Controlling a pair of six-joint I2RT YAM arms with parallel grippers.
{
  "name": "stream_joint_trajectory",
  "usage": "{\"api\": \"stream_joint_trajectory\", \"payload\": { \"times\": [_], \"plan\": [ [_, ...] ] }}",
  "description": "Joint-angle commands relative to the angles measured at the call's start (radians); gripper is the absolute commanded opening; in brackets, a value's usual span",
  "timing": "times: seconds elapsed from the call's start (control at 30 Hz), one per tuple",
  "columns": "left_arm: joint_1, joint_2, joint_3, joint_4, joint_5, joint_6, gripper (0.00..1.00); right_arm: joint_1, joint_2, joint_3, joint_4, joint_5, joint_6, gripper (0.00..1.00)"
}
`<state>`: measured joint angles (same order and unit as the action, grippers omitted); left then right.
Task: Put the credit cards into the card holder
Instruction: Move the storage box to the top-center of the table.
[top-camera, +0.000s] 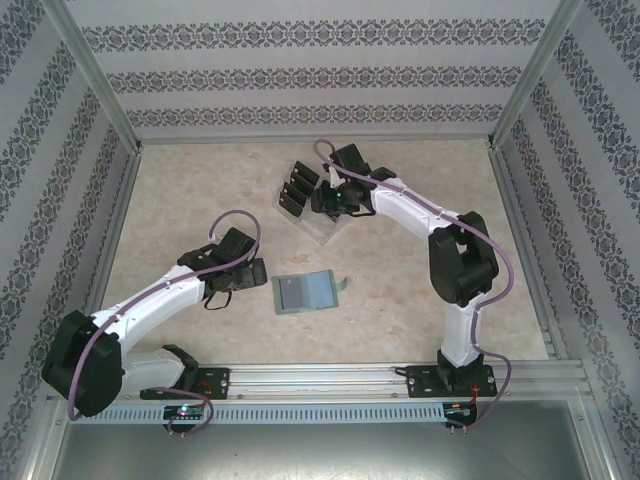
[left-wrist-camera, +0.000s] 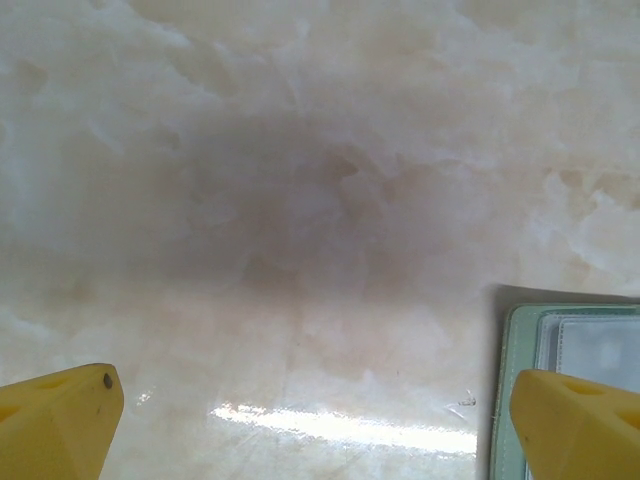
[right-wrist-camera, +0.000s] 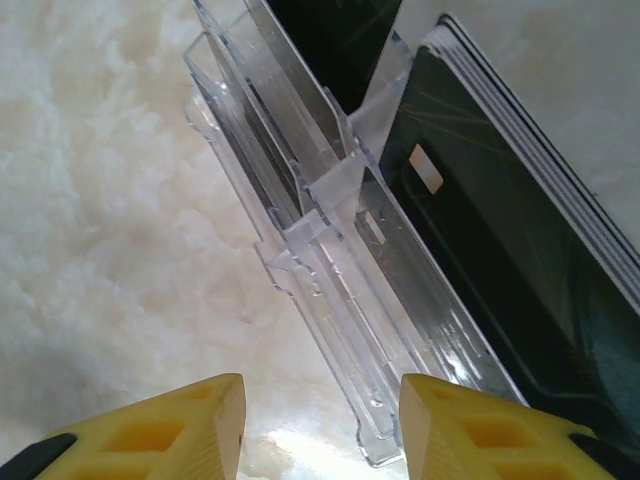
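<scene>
Right gripper (right-wrist-camera: 320, 400), jaws apart, facing acrylic rack (right-wrist-camera: 330, 290); centre on credit cards (right-wrist-camera: 480, 230), pinch one. Left gripper (left-wrist-camera: 315, 395) apart too.

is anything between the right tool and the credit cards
Yes, the clear acrylic rack itself. Its transparent tier walls stand between the open right tool and the credit cards, which sit in the rack's slots, off to the right in the wrist view.

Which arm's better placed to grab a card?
Right. The right hand sits open at the clear acrylic rack holding the black credit cards; the left hand hovers open beside the green wallet, away from the rack.
</scene>
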<state>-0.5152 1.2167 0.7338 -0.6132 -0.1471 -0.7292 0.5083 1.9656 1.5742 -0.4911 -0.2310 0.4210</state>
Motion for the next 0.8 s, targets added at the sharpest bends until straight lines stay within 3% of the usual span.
{"api": "stream_joint_trajectory", "payload": {
  "times": [0.0,0.4,0.77],
  "plan": [
    [-0.002,0.006,0.027,0.01,0.007,0.02,1.0,0.006,0.019,0.029,-0.022,0.033,-0.032,0.46],
    [-0.002,0.003,0.024,0.014,0.009,0.017,1.0,0.005,0.026,-0.019,-0.046,0.125,-0.079,0.46],
    [-0.001,0.004,0.03,0.018,0.009,0.016,1.0,-0.037,-0.111,-0.21,-0.011,0.167,-0.052,0.46]
  ]
}}
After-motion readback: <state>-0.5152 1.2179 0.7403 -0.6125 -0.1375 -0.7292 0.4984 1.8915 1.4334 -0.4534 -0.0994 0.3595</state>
